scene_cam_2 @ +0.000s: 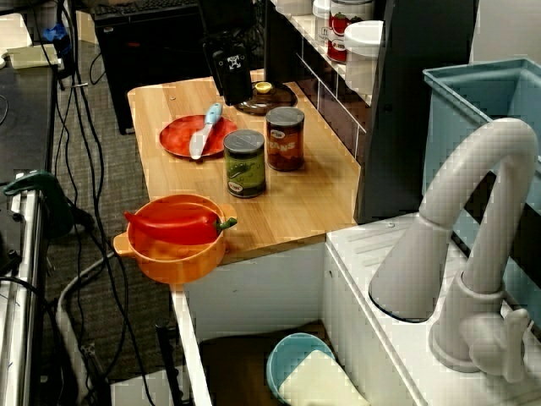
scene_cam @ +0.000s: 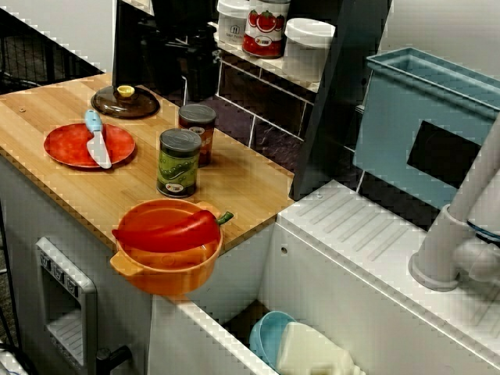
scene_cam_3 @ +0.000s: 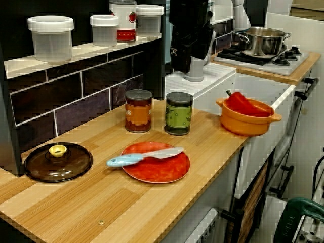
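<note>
Scanning the view from above: plate [scene_cam: 74,148] sits far left on the bench [scene_cam: 47,109], with the knife [scene_cam: 97,141] lying across it. The lid [scene_cam: 125,102] lies flat just behind the plate, yellow knob up. The gripper [scene_cam: 200,74] hangs in the air right of the lid, above the green can, touching nothing; the two cans are nearest to it. The fingers are black on a black backdrop, so I cannot tell how far open they are; nothing shows in them. The green can [scene_cam: 179,162] stands upright just beside the brown can. The bowl [scene_cam: 168,262] sits at the bench's right edge, with the pepper [scene_cam: 168,228] lying in it. The tap [scene_cam: 461,226] is far right.
</note>
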